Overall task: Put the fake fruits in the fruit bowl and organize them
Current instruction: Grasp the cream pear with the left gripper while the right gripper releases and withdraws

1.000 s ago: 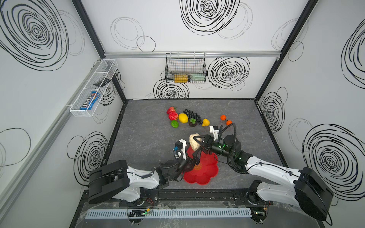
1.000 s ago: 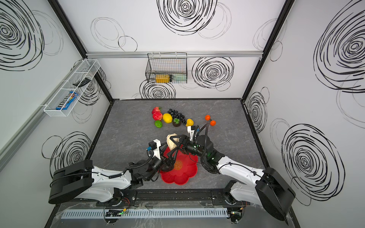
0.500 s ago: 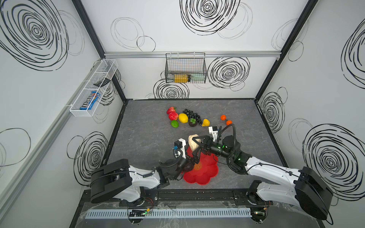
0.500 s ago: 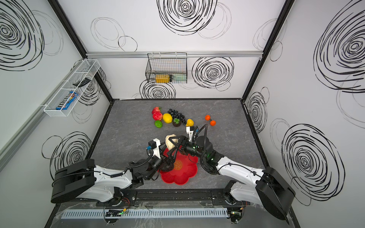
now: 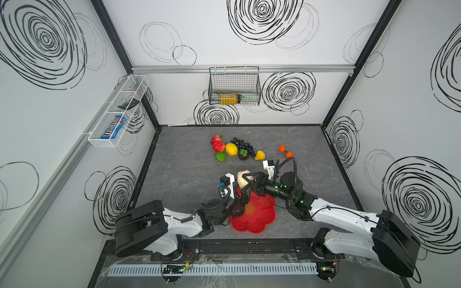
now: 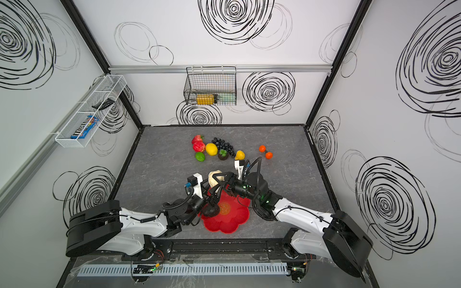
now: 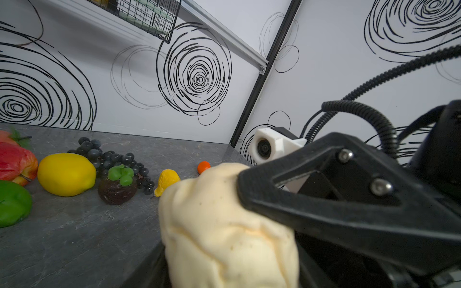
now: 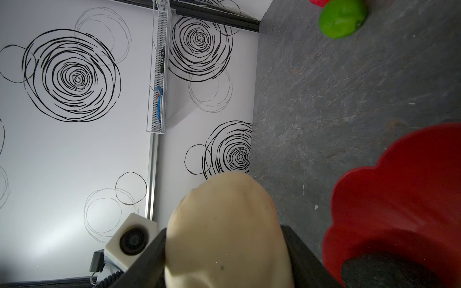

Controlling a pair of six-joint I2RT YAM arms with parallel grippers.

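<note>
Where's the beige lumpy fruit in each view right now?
Top view: beige lumpy fruit, centre, at the red bowl's far edge.
Top view: same spot.
Left wrist: close foreground.
Right wrist: close foreground, beside the bowl.
Shared landmark: green lime.

The fruit bowl point(image 5: 264, 219) is bright red with a gold emblem at its centre. The beige lumpy fruit point(image 5: 242, 177) is pale cream with fine speckles. In the upper middle of both top views lie a red apple point(image 5: 219, 146), a yellow lemon point(image 5: 231, 149), a green lime point(image 5: 220, 156), black grapes point(image 5: 241, 143), two bright oranges point(image 5: 282, 148) and a dark brown mangosteen point(image 5: 243, 156) with green leaves. The tabletop point(image 5: 184, 174) is grey and veined like slate. The walls point(image 5: 324, 49) are white with black scribbled spirals.
</note>
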